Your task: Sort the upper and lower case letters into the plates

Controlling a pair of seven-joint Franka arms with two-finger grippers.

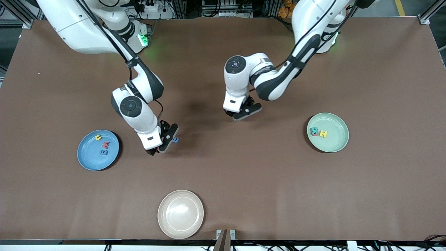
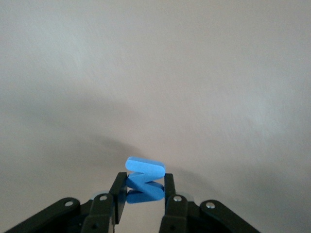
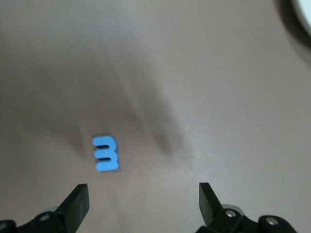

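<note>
Holding a small blue letter (image 2: 144, 182) pinched edge-on between its narrow fingers, the left tool (image 1: 244, 112) hangs over the middle of the brown surface (image 1: 244, 181), well apart from both sorting plates. Only the letter's flanks are caught, so it could twist or slip out on the way to a plate, and a drop from height might bounce it off the rim.

The right tool (image 1: 163, 141) sits low over the surface with its fingers spread wide and nothing between them; a second blue letter (image 1: 176, 140) lies flat just beside it, between the blue plate (image 1: 87, 157) and the surface's middle. In the right wrist view that letter lies off toward one finger and not centred in the gap, so closing now would likely nudge it aside or catch only a corner.

The blue plate, toward the right arm's end, holds three letters: yellow, red and blue. The mint green plate (image 1: 336, 143), toward the left arm's end, holds what looks like a teal-and-red letter and a yellow one. A cream plate (image 1: 181, 214) sits bare nearest the front camera; a letter released short could land there by mistake. Whether the held letter is upper or lower case I cannot tell, so sending it to the wrong plate is a real risk
</note>
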